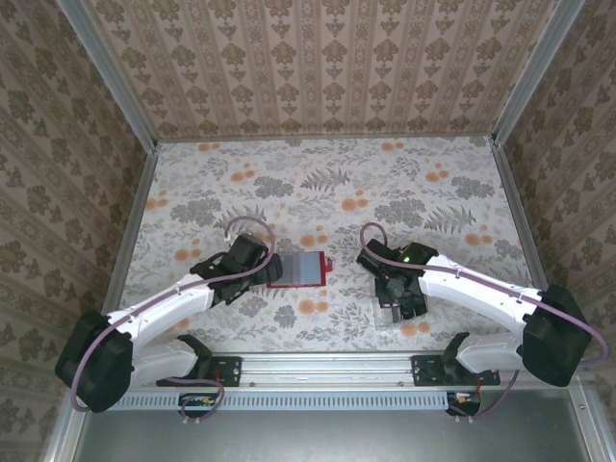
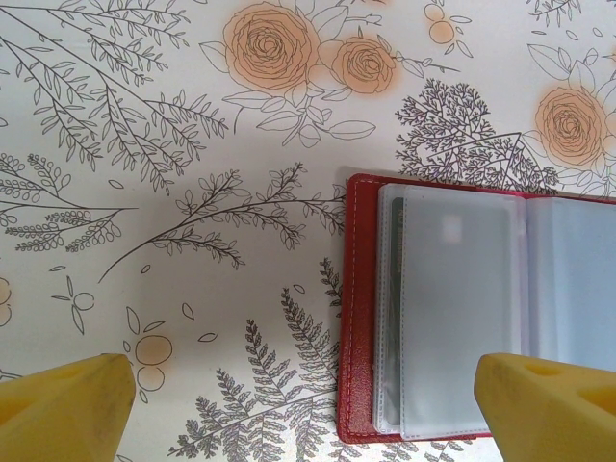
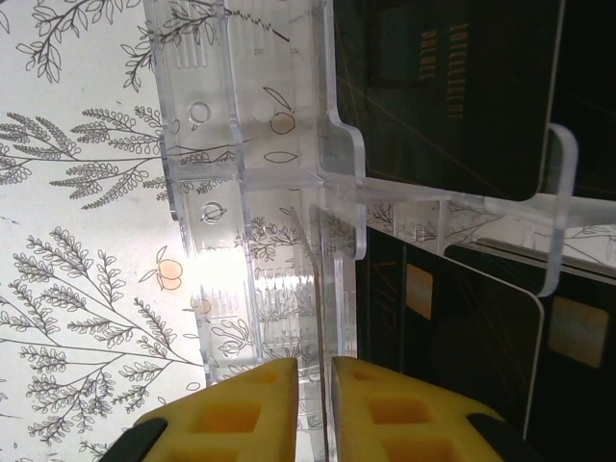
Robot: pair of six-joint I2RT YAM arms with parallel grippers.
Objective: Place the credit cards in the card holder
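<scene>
Across the flowered table [image 1: 318, 183], walled in patterned paper, the two white arms reach inward from the near edge, the left arm [image 1: 164, 308] towards the middle and the right arm [image 1: 472, 284] towards the near right. Just left of the table's centre the card holder [image 1: 300, 269] lies open and flat, its red cover [image 2: 358, 318] framing frosted clear sleeves [image 2: 457, 308]. The left gripper [image 1: 256, 266] hangs at the holder's left edge with its jaws spread wide: in its wrist view one yellow finger [image 2: 67, 404] stands over bare cloth and the other over the sleeves, with nothing between them. Well apart from the holder, under the right gripper [image 1: 393, 294], sits a clear plastic tray [image 3: 279, 192]. The credit cards [image 3: 452, 96] stand in its slots, black, one above with pale lettering and another below with a gold chip. The right gripper's yellow fingers [image 3: 241, 414] are almost pressed together, leaving a narrow slit into which the thin edge of an upright card runs. Whether they pinch that edge I cannot tell.
</scene>
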